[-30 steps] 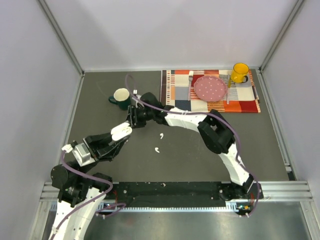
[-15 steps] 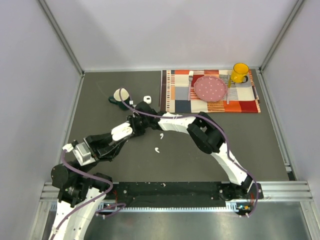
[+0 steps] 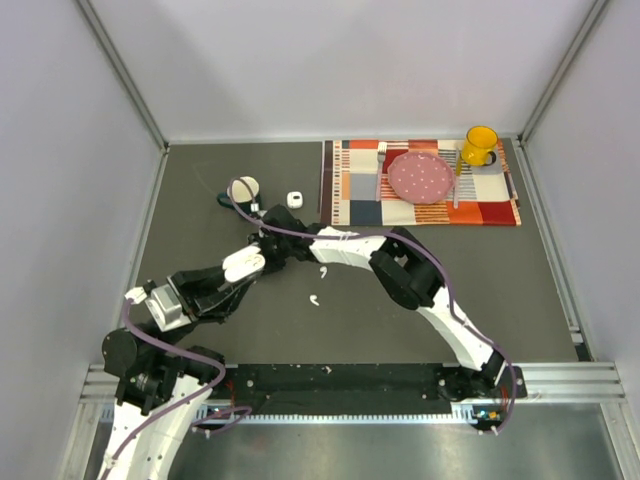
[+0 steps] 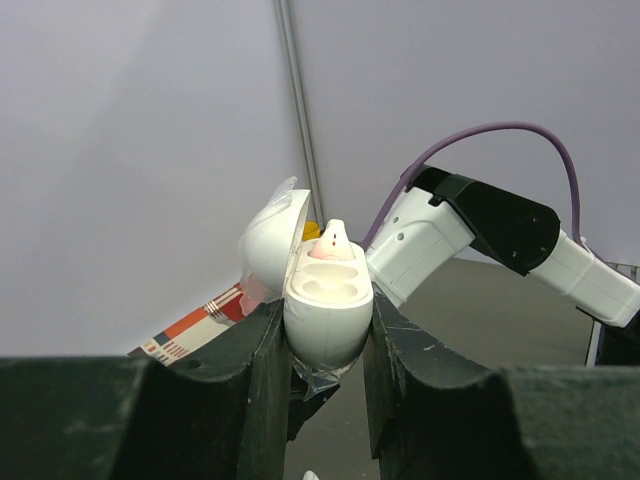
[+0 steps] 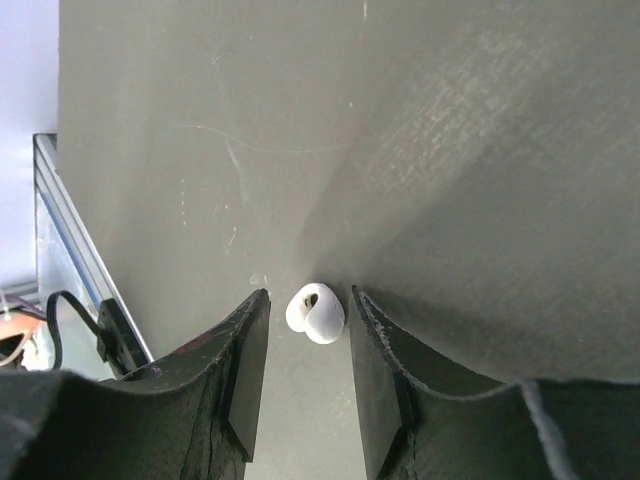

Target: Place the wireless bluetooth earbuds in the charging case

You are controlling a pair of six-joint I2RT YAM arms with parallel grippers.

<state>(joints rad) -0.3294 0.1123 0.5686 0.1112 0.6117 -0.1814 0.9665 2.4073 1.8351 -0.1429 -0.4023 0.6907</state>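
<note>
My left gripper (image 3: 245, 265) is shut on the open white charging case (image 4: 328, 305) and holds it above the table. The lid (image 4: 270, 238) is tipped back, and one earbud (image 4: 331, 243) sticks up from the far slot. My right gripper (image 5: 308, 296) is open and points down at the table. One white earbud (image 5: 316, 313) lies between its fingers, and neither finger touches it. In the top view the right gripper (image 3: 268, 248) is right next to the case. Two more earbuds (image 3: 323, 271) (image 3: 314, 298) lie on the dark table.
A green mug (image 3: 243, 190) stands behind the grippers, with a small white object (image 3: 295, 199) to its right. A striped placemat (image 3: 360, 200) at the back right holds a pink plate (image 3: 420, 177), cutlery and a yellow mug (image 3: 480, 145). Grey walls enclose the table.
My right arm has swung its wrist down and toward the case, uncovering the small white object by the mug. The left arm with the case has stayed put.
</note>
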